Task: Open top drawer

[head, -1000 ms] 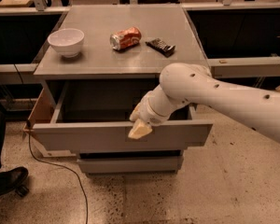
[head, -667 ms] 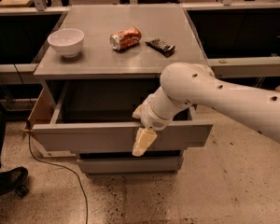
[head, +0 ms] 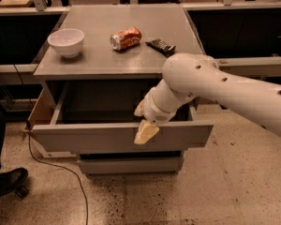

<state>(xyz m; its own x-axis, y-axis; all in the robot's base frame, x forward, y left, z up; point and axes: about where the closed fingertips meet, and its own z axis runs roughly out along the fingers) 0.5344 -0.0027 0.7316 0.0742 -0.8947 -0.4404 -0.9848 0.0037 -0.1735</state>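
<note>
Looking down on speckled workshop floor and grey cabinet top (head: 98,62) carrying white bowl (head: 66,41), orange can (head: 125,38), dark wrapper (head: 160,46). Seeing top drawer (head: 84,137) already standing well out from under that top, grey box inside exposed, front panel hanging forward of lower drawer front (head: 131,164). Noting gripper (head: 144,128) sitting at upper lip of that front panel, right of centre, arm reaching in from the right. Noting gripper's opening, a little over half and closing. Judging step as past the pull, drawer already open. Advising: lifting up and clear of the front panel, avoiding sideways drag given the off-centre contact, not pressing down on the lip.
</note>
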